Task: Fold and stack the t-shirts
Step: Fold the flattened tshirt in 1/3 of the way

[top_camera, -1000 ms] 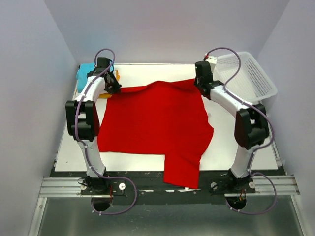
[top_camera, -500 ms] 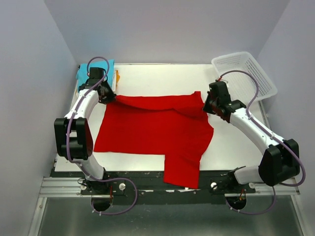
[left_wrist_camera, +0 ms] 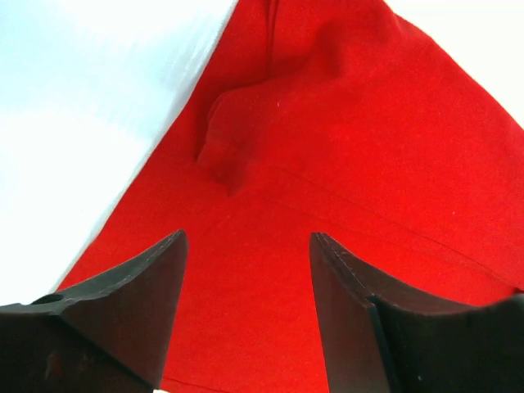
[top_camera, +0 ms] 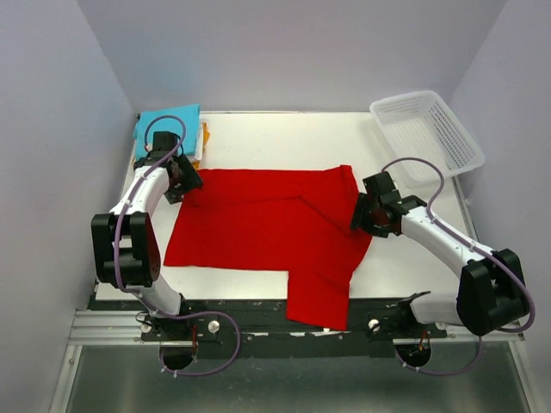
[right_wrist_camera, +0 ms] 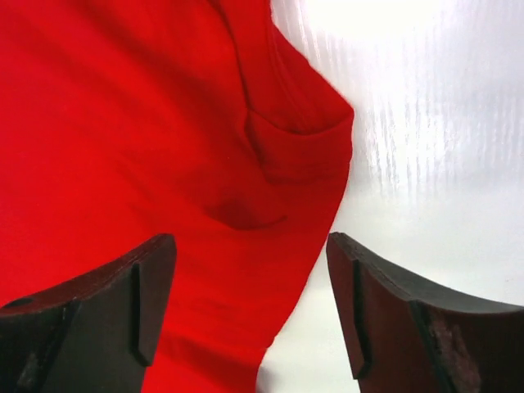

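Note:
The red t-shirt (top_camera: 267,224) lies on the white table (top_camera: 284,138), its far part folded over toward the front and one sleeve hanging past the near edge. My left gripper (top_camera: 182,182) hovers open over the shirt's back left corner; the left wrist view shows the red cloth (left_wrist_camera: 344,147) below the left gripper (left_wrist_camera: 246,237), nothing between the fingers. My right gripper (top_camera: 362,215) is open at the shirt's right edge, and in the right wrist view the cloth (right_wrist_camera: 123,123) lies loose beneath the right gripper (right_wrist_camera: 250,237). Folded turquoise (top_camera: 168,129) and orange-yellow (top_camera: 204,138) shirts sit stacked back left.
A white lattice basket (top_camera: 426,133) stands at the back right corner. Grey walls close in the table on three sides. A black rail with the arm bases (top_camera: 275,323) runs along the near edge.
Both grippers carried the shirt's far edge toward the front, folding it over, then opened and let the cloth drop. The right arm swung down to the shirt's right edge.

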Robot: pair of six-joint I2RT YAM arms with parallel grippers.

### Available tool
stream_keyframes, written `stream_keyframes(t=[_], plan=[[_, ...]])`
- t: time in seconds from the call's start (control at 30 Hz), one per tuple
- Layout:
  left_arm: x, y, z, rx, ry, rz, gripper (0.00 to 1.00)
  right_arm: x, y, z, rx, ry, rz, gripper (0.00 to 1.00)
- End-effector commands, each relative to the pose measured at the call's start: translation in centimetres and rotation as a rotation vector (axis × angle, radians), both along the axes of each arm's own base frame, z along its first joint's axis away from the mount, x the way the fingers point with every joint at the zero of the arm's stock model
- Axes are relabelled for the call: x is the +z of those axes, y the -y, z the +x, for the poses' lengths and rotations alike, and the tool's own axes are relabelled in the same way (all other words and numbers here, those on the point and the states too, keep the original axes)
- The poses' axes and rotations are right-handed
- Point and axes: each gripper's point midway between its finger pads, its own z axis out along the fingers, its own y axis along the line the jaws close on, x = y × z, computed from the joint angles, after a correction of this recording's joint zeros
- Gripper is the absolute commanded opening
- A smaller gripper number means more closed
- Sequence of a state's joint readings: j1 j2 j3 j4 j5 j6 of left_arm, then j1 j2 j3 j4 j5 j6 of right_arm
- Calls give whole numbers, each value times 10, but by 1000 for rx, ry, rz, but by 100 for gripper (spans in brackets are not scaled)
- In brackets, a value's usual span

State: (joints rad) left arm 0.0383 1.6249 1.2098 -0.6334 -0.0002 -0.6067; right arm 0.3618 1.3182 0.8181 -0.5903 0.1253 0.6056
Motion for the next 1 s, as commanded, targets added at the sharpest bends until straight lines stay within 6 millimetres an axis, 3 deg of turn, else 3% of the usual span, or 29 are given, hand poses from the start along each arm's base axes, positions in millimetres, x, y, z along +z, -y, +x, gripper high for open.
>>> stream_keyframes(t=[0.0,0.1,0.2,0.33,0.47,0.67,0.77,0.97], plan=[[48,-4,3,7,129,19,98,36,5,28,10,159,-49,87],[67,9,12,-51,217,-32,98,62,3,70,22,303,-86,98],[67,36,32,-149,246,-161,98,72,-6,116,124,375,-173,100],[49,58,58,-217,180,-289,98,61,-18,178,444,387,-400,98],[15,53,66,-177,96,-279,99,42,-17,227,530,374,-568,94],[-17,49,67,-156,4,-273,99,7,-37,262,576,353,-550,80],[-29,45,63,-134,-35,-253,99,-3,-28,275,510,340,-602,69],[-35,41,57,-125,-68,-230,99,0,-7,284,381,341,-706,59]])
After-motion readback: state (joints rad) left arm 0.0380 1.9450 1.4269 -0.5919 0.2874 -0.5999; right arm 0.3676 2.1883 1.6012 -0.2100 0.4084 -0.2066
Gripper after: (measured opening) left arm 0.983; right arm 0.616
